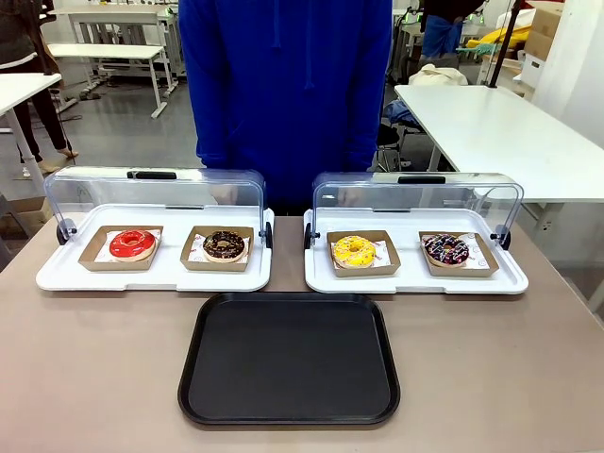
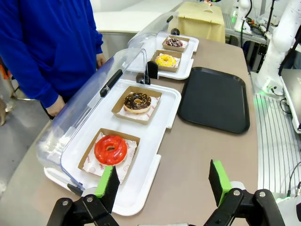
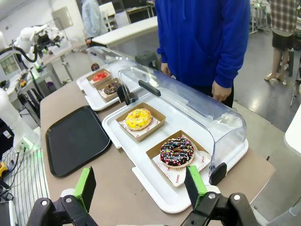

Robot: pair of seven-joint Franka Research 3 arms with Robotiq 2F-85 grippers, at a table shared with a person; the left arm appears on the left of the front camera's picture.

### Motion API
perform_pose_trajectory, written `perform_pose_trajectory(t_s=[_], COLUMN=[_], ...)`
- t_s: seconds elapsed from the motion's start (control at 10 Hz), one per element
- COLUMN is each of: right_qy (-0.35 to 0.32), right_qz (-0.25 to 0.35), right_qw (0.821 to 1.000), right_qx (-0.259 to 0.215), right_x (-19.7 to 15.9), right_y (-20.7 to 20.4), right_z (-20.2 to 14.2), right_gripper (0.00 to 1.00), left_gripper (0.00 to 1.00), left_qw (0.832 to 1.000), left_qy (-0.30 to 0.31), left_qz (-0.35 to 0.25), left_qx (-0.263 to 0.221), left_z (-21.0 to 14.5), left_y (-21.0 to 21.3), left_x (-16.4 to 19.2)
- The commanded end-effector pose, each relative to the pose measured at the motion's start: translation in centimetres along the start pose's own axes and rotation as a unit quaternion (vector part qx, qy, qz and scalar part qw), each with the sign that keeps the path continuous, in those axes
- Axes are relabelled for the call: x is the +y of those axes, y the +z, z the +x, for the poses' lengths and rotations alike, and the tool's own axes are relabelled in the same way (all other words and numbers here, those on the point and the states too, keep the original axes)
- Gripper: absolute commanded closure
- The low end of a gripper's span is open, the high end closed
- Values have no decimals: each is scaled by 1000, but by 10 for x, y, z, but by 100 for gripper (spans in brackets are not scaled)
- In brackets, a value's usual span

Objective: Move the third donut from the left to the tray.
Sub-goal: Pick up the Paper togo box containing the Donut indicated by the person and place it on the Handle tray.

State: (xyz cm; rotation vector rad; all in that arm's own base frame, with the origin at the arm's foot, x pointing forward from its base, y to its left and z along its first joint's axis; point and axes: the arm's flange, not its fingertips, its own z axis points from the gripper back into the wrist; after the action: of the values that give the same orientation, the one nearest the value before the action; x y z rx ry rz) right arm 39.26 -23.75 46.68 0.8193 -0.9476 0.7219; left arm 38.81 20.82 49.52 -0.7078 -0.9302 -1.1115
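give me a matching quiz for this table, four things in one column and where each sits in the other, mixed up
Things:
1. yellow donut
2. red donut
3. black tray
4. sprinkled dark donut

Places:
a. left box on the left white tray
b. on the table, on the robot's side of both white trays, nothing on it
c. left box on the right white tray
d. right box on the right white tray

Pairs: 1-c, 2-a, 3-b, 4-d

Table (image 1: 94,377): black tray (image 1: 289,359), left white tray (image 1: 151,280), right white tray (image 1: 415,283).
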Motion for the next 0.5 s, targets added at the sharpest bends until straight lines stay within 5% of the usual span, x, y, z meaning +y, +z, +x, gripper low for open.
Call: perform_pose_trajectory(t_s=[0.0, 0.4], right_qy=[6, 6], right_qz=[2, 2], right_qw=[1000, 1000], right_qx=[-9, -9], right_x=[0, 0], right_y=[0, 0], right_z=[2, 2], right_gripper=[0, 0], left_gripper=[0, 0], left_qw=[1000, 1000], left_qy=[-5, -5], left_qz=[-5, -5], left_qx=[-1, -1], left_z=[1, 1], left_y=[1, 1], left_x=[-2, -2])
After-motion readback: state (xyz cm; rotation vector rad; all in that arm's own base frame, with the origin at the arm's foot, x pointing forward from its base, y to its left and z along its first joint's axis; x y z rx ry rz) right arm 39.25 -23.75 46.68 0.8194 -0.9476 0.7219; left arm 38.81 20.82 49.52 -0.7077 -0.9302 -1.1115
